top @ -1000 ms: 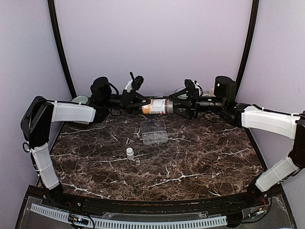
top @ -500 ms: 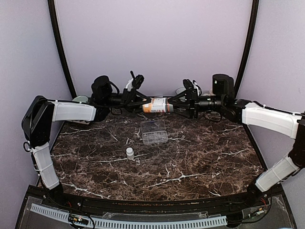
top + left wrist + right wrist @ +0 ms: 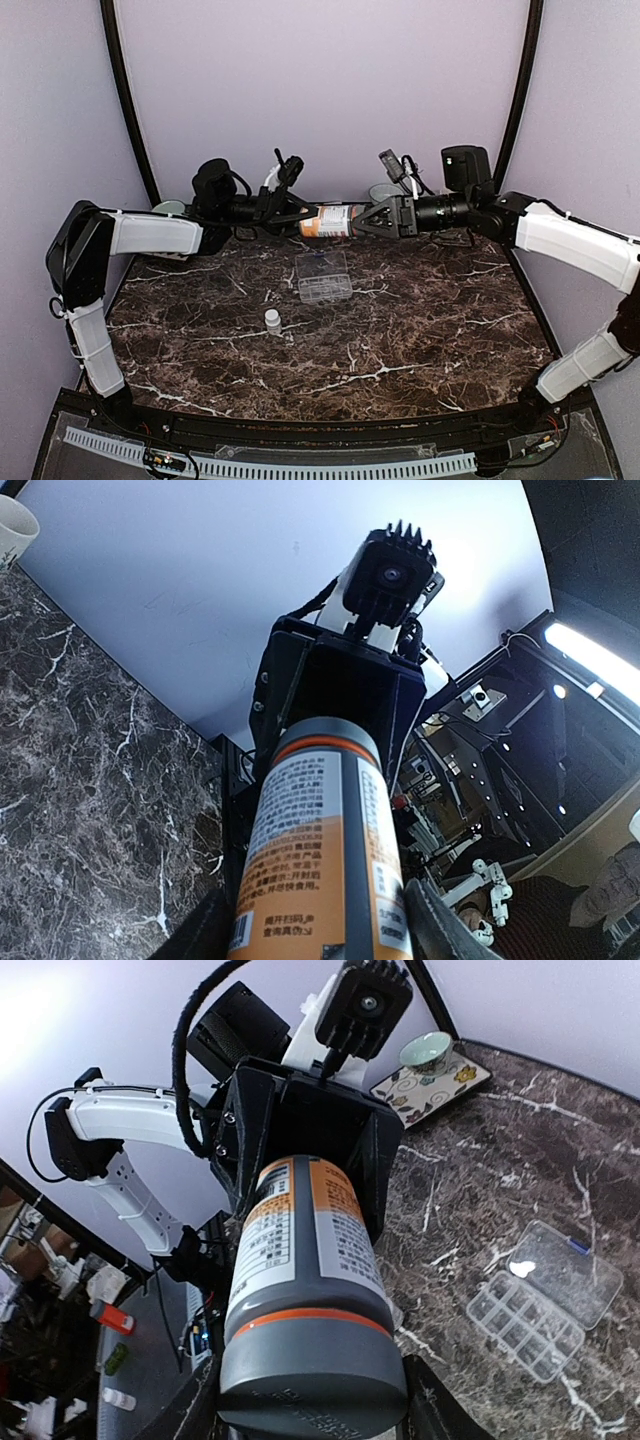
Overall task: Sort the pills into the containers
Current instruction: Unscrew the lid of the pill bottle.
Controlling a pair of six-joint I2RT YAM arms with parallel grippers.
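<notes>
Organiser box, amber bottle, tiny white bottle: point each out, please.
organiser box (image 3: 327, 288), top view, compartment tray
amber bottle (image 3: 331, 221), top view, white label
tiny white bottle (image 3: 272, 321), top view, its body

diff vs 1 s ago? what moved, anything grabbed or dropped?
The right gripper closed its jaws on the cap end of the amber bottle, and its wrist rolled. Unchanged: left gripper holding the bottle's other end in the air; organiser box and small white bottle on the table.
</notes>
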